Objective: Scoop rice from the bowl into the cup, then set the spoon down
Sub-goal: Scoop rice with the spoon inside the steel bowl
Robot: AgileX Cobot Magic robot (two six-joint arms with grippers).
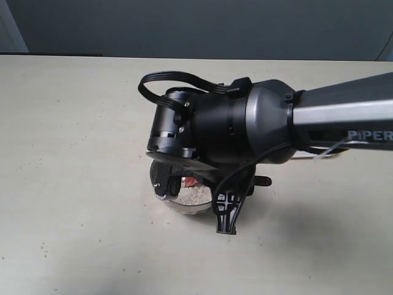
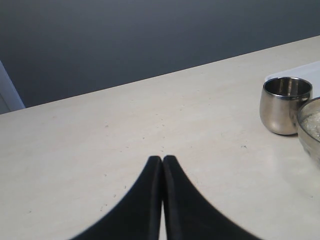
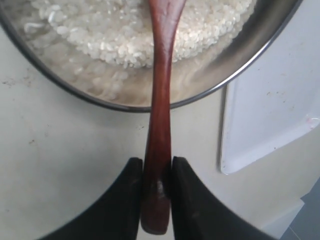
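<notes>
Lab (seemingly), bare tabletop [image 1: 73, 153], grey wall [image 1: 184, 24]

Beige table [image 1: 73, 153], perhaps a white tray [image 3: 270, 100]

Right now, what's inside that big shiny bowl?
White rice lies in the bowl, and a wooden spoon reaches into it, its handle pinched by the right fingers. The spoon's head is out of view, so whether it holds rice cannot be seen.

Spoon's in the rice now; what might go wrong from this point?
1. The right pincer grips the spoon near its handle's end, so the loaded head may twist or sag, spilling rice.
2. The cup is narrow and stands close beside the bowl; grains could miss it.
</notes>
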